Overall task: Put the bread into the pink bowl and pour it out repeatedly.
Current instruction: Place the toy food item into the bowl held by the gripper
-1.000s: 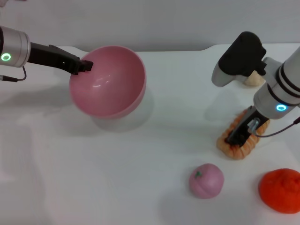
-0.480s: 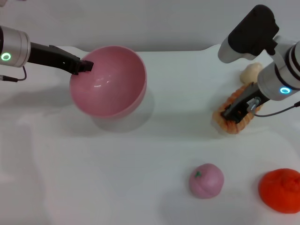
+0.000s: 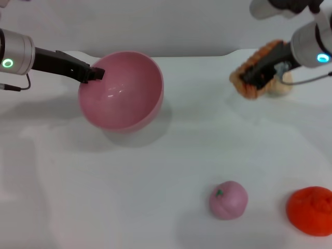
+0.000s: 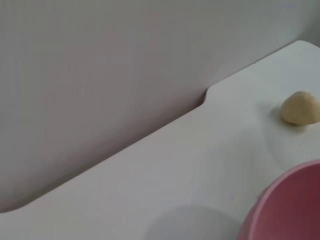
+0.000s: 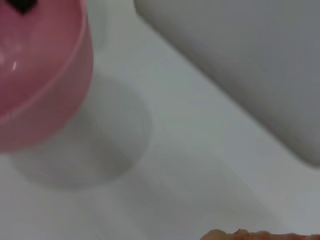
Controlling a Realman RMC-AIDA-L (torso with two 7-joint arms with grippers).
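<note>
The pink bowl [image 3: 122,91] hangs tilted above the table at the back left, its opening facing me. My left gripper [image 3: 93,73] is shut on its far-left rim. The bowl is empty inside. Its rim also shows in the left wrist view [image 4: 290,207] and the right wrist view [image 5: 40,70]. My right gripper [image 3: 259,70] is shut on the bread [image 3: 250,68], an orange ridged loaf, and holds it in the air at the back right, well right of the bowl. An edge of the bread shows in the right wrist view [image 5: 250,234].
A small beige lump [image 3: 282,87] lies behind the held bread; it also shows in the left wrist view [image 4: 300,107]. A pink peach-like ball [image 3: 228,199] and an orange fruit [image 3: 311,210] lie at the front right. The white table [image 3: 155,171] ends at a back edge.
My right gripper has lifted the bread off the table and carried it up and back. The left gripper and bowl have stayed put.
</note>
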